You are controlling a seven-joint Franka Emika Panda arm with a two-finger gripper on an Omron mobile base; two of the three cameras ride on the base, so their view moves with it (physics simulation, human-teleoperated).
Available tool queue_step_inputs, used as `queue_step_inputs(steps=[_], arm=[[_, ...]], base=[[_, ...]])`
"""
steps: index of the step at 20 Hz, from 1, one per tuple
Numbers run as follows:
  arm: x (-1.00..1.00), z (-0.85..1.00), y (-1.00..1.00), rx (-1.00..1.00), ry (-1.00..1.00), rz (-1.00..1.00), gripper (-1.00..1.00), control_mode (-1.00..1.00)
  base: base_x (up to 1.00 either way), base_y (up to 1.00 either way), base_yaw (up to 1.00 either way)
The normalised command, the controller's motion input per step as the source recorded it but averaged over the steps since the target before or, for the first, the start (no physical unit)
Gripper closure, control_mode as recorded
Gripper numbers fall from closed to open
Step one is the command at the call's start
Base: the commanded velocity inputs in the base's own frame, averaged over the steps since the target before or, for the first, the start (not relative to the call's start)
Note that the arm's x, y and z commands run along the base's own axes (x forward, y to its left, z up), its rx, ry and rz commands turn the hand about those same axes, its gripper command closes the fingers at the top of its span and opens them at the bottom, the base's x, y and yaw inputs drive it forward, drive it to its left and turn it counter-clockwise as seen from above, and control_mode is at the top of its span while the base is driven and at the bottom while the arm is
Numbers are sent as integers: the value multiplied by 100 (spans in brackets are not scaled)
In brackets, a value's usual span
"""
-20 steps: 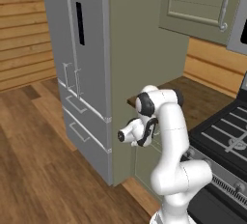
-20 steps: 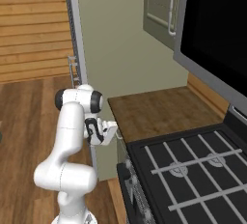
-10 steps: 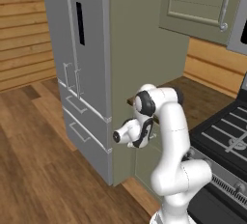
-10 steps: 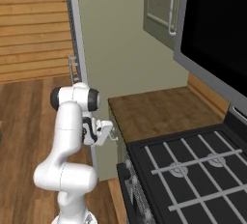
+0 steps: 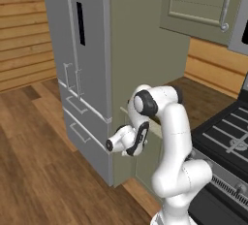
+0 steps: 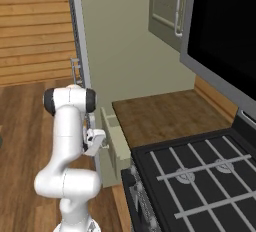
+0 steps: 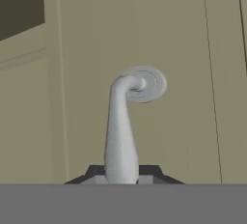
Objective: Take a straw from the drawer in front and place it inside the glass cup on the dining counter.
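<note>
Drawer [image 6: 116, 141], sage-green, sits pulled slightly out below the wood desk [image 6: 165, 116], at about 2 o'clock from the arm's shoulder in the right base view. Its silver bar handle [image 7: 121, 126] fills the hand view's centre, running down to 6 o'clock, where the gripper [image 7: 121, 175] pinches it between dark fingertips. A steady, straight pull outward, grip kept firm, should likely open it without slipping.
</note>
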Motion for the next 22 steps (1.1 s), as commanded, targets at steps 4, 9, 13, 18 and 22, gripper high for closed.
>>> queue_step_inputs(steps=[4, 9, 13, 18, 22], arm=[[-86, -4, 45, 0, 2, 0, 100, -100], [-71, 0, 61, 0, 1, 0, 100, -100], [-35, 0, 90, 0, 0, -2, 100, -100], [-31, 0, 95, 0, 0, -5, -100, -100], [-42, 1, 52, 0, 0, -7, -100, -100]], base=[[0, 0, 0], [0, 0, 0], [0, 0, 0], [0, 0, 0], [0, 0, 0]])
